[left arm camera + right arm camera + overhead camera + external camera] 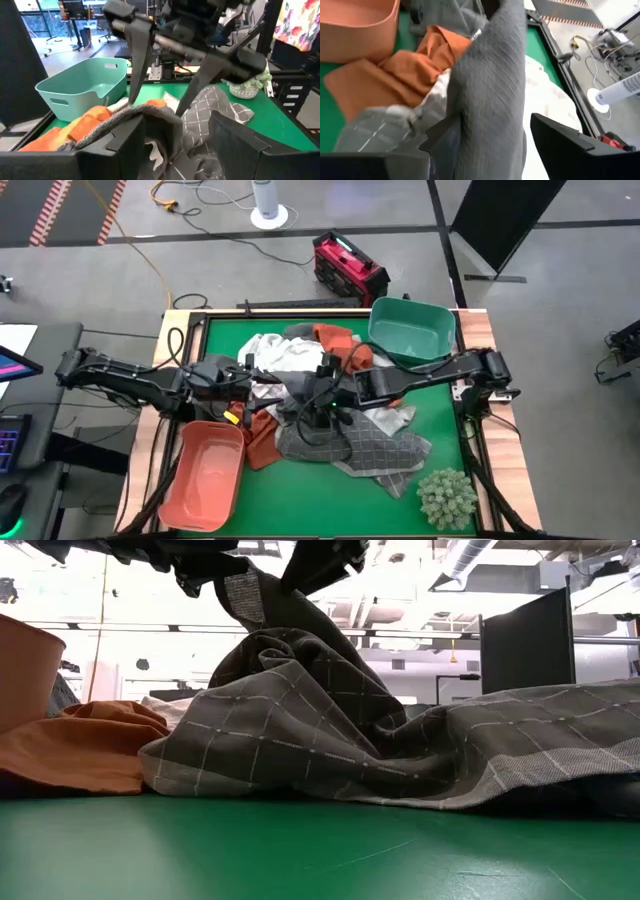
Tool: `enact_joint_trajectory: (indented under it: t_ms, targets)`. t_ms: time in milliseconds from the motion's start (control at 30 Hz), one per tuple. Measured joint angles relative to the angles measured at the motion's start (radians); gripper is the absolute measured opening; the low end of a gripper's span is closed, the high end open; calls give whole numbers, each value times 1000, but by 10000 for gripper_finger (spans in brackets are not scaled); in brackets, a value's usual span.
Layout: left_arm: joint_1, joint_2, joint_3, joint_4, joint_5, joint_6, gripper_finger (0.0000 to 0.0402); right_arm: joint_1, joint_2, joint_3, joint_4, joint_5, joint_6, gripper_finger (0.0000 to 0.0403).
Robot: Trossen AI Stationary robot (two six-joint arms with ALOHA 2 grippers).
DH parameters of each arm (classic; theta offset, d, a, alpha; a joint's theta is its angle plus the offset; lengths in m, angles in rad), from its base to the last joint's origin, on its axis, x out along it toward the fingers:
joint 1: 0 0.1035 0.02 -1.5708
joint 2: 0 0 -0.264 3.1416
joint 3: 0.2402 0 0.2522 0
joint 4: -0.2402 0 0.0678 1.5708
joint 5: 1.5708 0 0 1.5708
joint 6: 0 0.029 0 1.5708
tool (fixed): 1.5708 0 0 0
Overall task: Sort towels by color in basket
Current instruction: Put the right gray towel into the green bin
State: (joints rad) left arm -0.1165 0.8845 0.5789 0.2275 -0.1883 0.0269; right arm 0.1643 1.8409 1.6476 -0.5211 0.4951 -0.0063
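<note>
A pile of towels lies mid-table: white point(275, 355), rust-orange point(262, 442) and grey checked point(370, 445). My left gripper point(243, 385) reaches in from the table's left and is part open around a plain grey towel point(150, 117), which rises out of the pile as a ridge point(245, 595). My right gripper point(156, 106) comes from the right, slanting down. It is open, with one finger on each side of that raised grey strip point(490, 90); I cannot tell whether they touch it. My left gripper has a bunched fold of the plain grey towel point(162, 127) loose between its two fingers, which lie level and come from the table's left. This part is lifted above the pile. The rest slopes down onto the other towels, drawn fairly straight.
An orange basket point(205, 475) stands at the near left beside the left arm. A green basket point(410, 330) stands at the far right. A spiky pale-green plant ball point(447, 497) sits at the near right corner. Bare green mat point(330, 500) shows along the near edge.
</note>
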Motion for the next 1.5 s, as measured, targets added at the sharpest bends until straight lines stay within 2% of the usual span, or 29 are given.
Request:
enact_joint_trajectory:
  t_ms: [100, 167, 233, 367, 400, 600, 833, 967, 1133, 1233, 1333, 1500]
  targets:
    - [0, -1, 0, -1, 0, 7, 210, -19, 33, -1, 29, -1, -15, 248]
    - [0, -2, 0, -1, 0, 6, 210, -33, 45, -1, 41, -1, -23, 214]
    - [0, -2, 0, -1, 0, 6, 210, -45, 46, 0, 36, -1, -26, 163]
    - [0, -2, 0, -6, 0, 6, 210, -51, 26, -1, -13, -4, -54, 36]
    - [0, -2, 0, -6, 0, 6, 210, -47, 11, -1, -24, -5, -62, 22]
    - [0, -2, 0, -6, -3, 14, 210, -16, -89, 78, -121, 18, -62, 20]
    - [0, -2, 0, -11, -3, 14, 210, 42, -248, 163, -156, 188, -133, 18]
    - [0, -12, 0, -34, -3, 14, 210, 60, -337, 167, -184, 363, -172, 18]
    - [0, -63, 0, -62, -3, 13, 210, 89, -435, 168, -164, 658, -330, 18]
    - [0, -94, 0, -64, -3, 12, 210, 99, -465, 168, -98, 769, -441, 18]
    - [0, -112, 0, -83, -3, 12, 210, 99, -484, 168, 47, 781, -584, 18]
    - [0, -115, 0, -101, -3, 11, 210, 113, -502, 168, 392, 781, -901, 18]
